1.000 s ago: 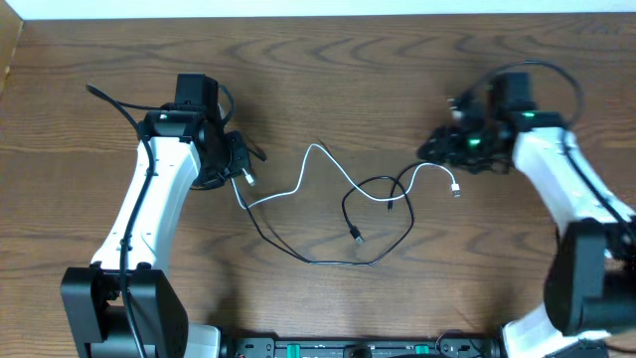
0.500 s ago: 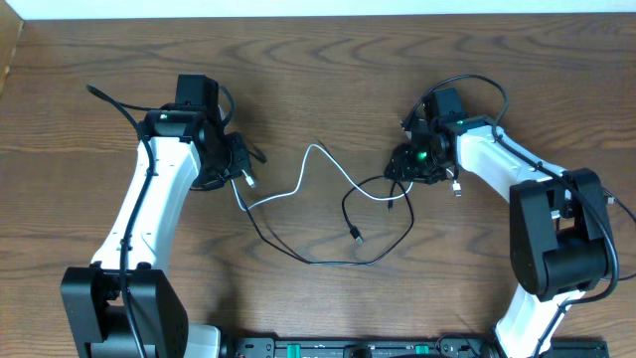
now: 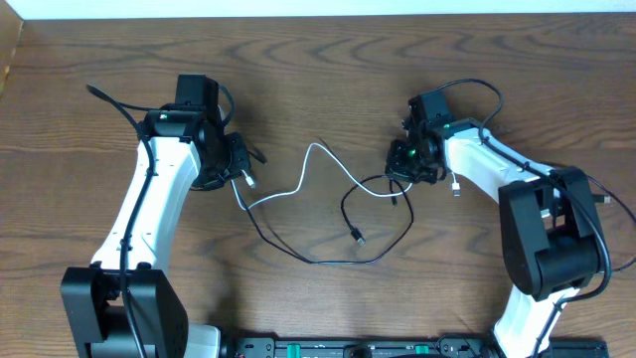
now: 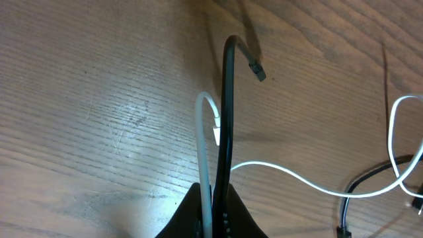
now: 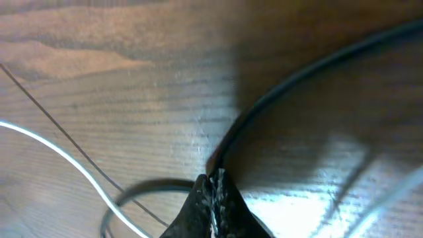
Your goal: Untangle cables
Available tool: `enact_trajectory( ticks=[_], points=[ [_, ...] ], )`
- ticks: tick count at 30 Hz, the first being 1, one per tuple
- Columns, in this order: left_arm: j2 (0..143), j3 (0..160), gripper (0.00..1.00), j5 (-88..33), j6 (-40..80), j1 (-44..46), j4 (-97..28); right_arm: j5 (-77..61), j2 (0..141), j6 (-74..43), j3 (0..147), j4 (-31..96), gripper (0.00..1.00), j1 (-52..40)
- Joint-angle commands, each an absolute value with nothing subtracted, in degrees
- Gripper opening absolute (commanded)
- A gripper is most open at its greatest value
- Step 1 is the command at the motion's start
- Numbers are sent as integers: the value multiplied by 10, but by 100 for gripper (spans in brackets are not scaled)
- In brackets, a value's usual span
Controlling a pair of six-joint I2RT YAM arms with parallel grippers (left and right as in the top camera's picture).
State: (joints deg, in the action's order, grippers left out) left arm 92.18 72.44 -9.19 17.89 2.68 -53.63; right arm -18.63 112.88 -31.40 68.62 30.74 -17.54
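A white cable and a black cable lie looped over each other mid-table. My left gripper is shut on both. In the left wrist view the white cable and the black cable rise side by side out of the left gripper, and the black one ends in a small plug. My right gripper sits low over the black loop's right side. In the right wrist view the right gripper is shut, with the black cable running out from its tips.
The white cable's far plug lies just right of the right gripper. A black plug rests inside the loop. The table's light far edge runs along the top. The arm bases stand at the near edge.
The right arm has swung left from the far right side down onto the black loop, and its jaws have closed. The left arm and its two held cables have not moved.
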Motion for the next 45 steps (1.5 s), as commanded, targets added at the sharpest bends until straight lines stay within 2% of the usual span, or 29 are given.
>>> enact_trajectory(
  ticks=[1, 3, 7, 10, 21, 25, 28, 34, 37, 40, 45],
  points=[
    [925, 723, 8, -99, 170, 27, -540, -197, 1148, -335, 683, 264, 1, -176],
    [925, 723, 8, -99, 170, 27, -542, -245, 1147, -342, 683, 223, 1, -171],
    [925, 723, 7, -99, 170, 27, -547, -410, 1147, -382, 683, 47, 1, -147],
    [925, 723, 8, -99, 170, 27, -549, -453, 1145, -408, 683, -18, 1, -123],
    [925, 723, 8, -99, 170, 27, -550, -468, 1029, -376, 683, -36, 1, 10],
    [925, 723, 8, -99, 170, 27, -552, -402, 959, -376, 683, 26, 1, 79],
    [925, 723, 8, -99, 170, 27, -555, -292, 916, -373, 683, 130, 1, 130],
    [925, 723, 8, -99, 170, 27, -554, -158, 894, -269, 682, 270, 1, 205],
    [925, 723, 8, -99, 170, 27, -555, -13, 896, -254, 682, 360, 1, 238],
    [925, 723, 8, -99, 170, 27, -557, 77, 896, -254, 682, 395, 1, 261],
    [925, 723, 8, -99, 170, 27, -562, 98, 896, -255, 682, 398, 2, 302]
  ],
)
